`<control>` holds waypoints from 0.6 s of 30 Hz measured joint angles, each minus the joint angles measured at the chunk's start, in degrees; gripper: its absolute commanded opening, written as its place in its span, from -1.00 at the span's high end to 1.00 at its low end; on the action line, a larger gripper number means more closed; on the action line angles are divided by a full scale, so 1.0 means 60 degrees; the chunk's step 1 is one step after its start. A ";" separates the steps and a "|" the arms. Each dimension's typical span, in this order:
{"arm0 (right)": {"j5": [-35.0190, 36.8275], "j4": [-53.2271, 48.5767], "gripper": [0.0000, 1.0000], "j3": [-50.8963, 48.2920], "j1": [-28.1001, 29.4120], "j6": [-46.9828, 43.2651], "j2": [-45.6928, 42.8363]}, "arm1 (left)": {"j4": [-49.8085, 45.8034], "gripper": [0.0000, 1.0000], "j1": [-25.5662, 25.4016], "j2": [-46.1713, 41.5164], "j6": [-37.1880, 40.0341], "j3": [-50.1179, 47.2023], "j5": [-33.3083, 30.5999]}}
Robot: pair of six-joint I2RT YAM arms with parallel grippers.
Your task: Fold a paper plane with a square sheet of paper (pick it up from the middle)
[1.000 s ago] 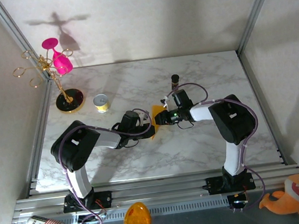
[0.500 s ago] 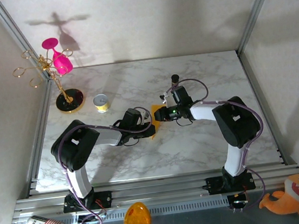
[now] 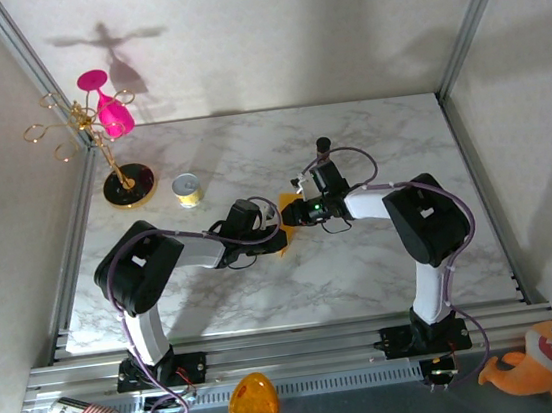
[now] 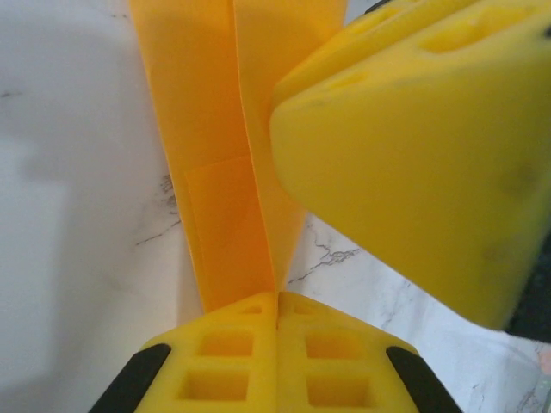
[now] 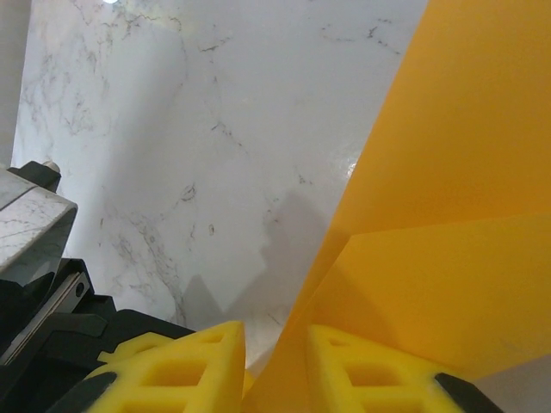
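My left end effector (image 4: 277, 299) is clenched on the folded paper sheet (image 4: 215, 172) over the middle of the surface (image 5: 172, 129). The sheet also passes between my right end effector's (image 5: 275, 334) fingers; I cannot tell whether they clamp it.

**Hidden and cropped regions.**
From above, the paper sheet (image 3: 281, 240) is mostly hidden under the left gripper (image 3: 271, 231) and right gripper (image 3: 293, 214). Left wrist view: sheet runs off at 12 o'clock; the right gripper's blurred finger (image 4: 413, 163) is cropped at 3 o'clock. Right wrist view: sheet exits at 3 o'clock; pinch undeterminable.
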 measured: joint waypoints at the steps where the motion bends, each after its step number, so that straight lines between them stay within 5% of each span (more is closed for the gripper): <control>1: 0.0011 -0.0022 0.46 0.0015 0.0004 0.0000 0.0011 | 0.0000 0.90 0.0000 0.0000 0.0000 0.0000 0.0000; 18: 0.0044 -0.0160 0.43 0.0368 0.0040 -0.0007 0.0506 | 0.0007 0.88 0.0015 0.0018 -0.0007 0.0007 0.0058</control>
